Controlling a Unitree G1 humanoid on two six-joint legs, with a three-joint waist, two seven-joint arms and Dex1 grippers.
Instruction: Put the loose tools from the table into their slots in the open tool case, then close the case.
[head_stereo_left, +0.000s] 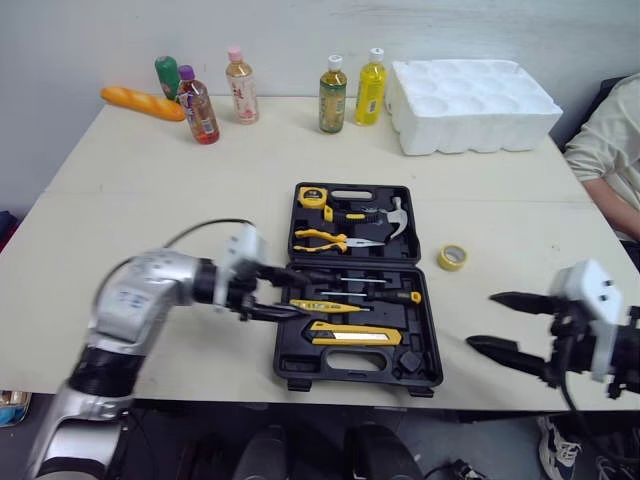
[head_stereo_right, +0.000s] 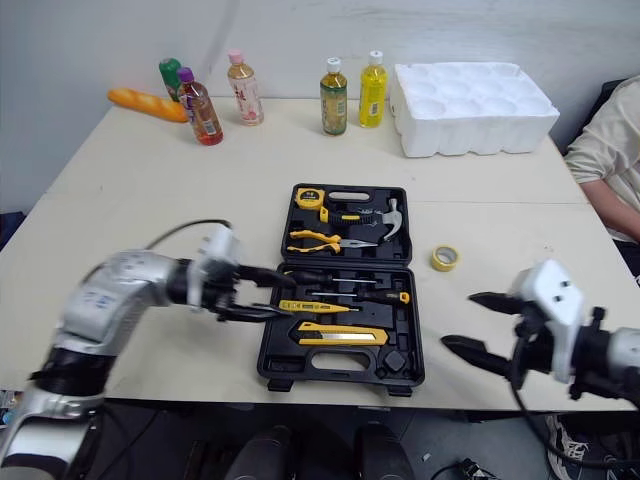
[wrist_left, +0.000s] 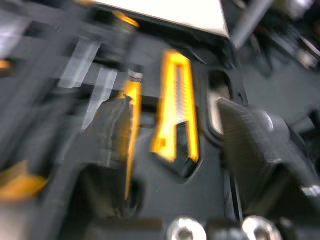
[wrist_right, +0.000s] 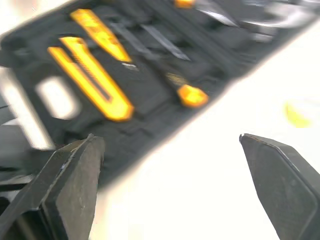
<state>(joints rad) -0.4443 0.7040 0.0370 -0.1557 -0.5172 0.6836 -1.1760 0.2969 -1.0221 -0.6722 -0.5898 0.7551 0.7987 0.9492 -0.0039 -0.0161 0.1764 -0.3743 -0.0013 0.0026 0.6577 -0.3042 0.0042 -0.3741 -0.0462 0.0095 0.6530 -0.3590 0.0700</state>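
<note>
Left eye view has the open tool case (head_stereo_left: 300, 362) lying flat on the table (head_stereo_left: 150, 200), both halves facing up. The half farther from the robot holds a tape measure (head_stereo_left: 313, 196), a hammer (head_stereo_left: 385, 215) and pliers (head_stereo_left: 325, 239). The nearer half holds black screwdrivers (head_stereo_left: 375, 295), a slim yellow tester (head_stereo_left: 325, 306) and a yellow utility knife (head_stereo_left: 352, 334).

A yellow tape roll (head_stereo_left: 452, 257) lies loose on the table just to the right of the case, about level with its hinge.

The left gripper (head_stereo_left: 285, 292) is at the case's left edge, reaching over the nearer half. Its fingers are apart and hold nothing, with one beside the tester's end. In the left wrist view the knife lies between them.

The right gripper (head_stereo_left: 510, 325) hovers well to the right of the case, near its front corner. Its fingers are spread wide and hold nothing.

Behind the case stand five bottles (head_stereo_left: 333, 95), with a bread loaf (head_stereo_left: 142, 102) to their left. A white foam tray (head_stereo_left: 470, 105) sits behind the case to the right, and a person's sleeve (head_stereo_left: 610, 140) shows farther right.
</note>
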